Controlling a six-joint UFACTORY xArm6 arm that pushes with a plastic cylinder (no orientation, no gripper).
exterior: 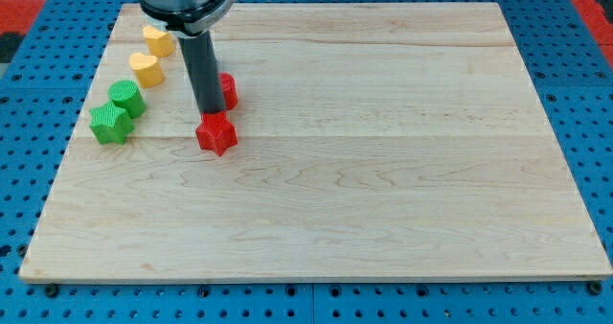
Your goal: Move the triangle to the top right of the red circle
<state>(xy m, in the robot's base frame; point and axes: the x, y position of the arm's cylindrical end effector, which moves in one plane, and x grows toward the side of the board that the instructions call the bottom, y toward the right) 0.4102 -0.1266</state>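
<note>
**Rod tip between two red blocks near the board's left side**

The rod's tip [210, 113] rests just above a red star-shaped block [217, 133]; it has no jaws and holds nothing. A second red block [228, 91], shape unclear, sits just right of the rod. Toward the wooden board's [383, 171] left edge lie two green blocks [126, 98] [110, 124]. Near the top-left corner sit two yellow blocks [159, 40] [146, 69]. No triangle can be made out with certainty.

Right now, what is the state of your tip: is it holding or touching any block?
My tip: a bare rod, holding nothing; it stands just above the red star block, beside the other red block. Contact cannot be told.
</note>
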